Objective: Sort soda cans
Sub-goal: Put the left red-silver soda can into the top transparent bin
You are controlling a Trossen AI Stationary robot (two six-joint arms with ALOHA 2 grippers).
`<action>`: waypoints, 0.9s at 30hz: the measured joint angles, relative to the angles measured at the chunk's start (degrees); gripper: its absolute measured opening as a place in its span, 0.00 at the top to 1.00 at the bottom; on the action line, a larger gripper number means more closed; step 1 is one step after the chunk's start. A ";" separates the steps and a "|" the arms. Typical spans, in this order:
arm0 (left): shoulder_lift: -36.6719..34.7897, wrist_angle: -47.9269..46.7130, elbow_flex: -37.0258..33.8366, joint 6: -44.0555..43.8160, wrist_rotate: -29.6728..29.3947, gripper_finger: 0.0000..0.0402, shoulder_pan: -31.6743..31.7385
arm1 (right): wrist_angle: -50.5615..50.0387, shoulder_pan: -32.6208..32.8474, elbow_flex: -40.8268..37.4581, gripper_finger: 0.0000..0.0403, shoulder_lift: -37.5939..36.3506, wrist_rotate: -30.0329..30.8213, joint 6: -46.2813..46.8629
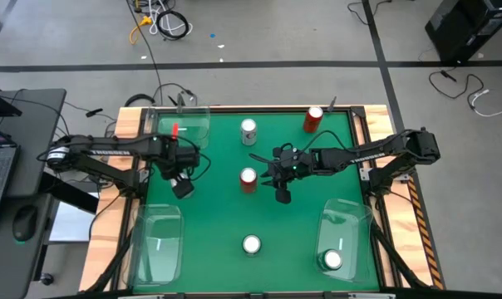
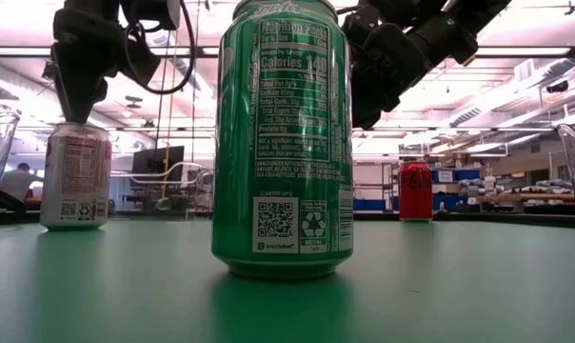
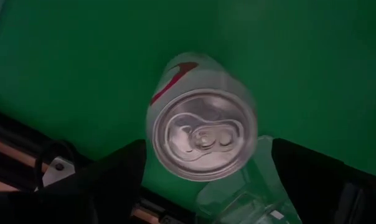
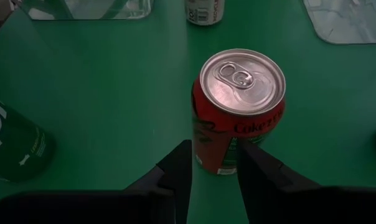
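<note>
- Green table mat point(image 1: 218, 208), with clear bins at three corners: far left point(image 1: 197, 116), near left point(image 1: 155, 241), near right point(image 1: 355, 220).
- Left gripper point(image 1: 183, 186) poised over a silver can point(image 3: 200, 134) near the far-left bin, fingers point(image 3: 113, 180) spread wide on either side of it, not pressed against it.
- Right gripper point(image 4: 215, 162) at mid-table, fingers narrowly parted and pinching nothing, tips just short of a red can point(image 4: 238, 112) standing upright at the centre.
- Second silver can point(image 1: 248, 130) and second red can point(image 1: 314, 118) upright near the far edge, well apart.
- Green can point(image 2: 286, 138) upright near the front edge, between the two near bins.
- One more can point(image 1: 332, 260) inside the near-right bin; colour impossible to tell from above.
</note>
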 joint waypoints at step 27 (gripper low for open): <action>0.07 8.16 -5.32 -0.04 -3.41 0.27 1.86 | -0.04 0.02 0.00 0.72 0.02 -1.13 -0.44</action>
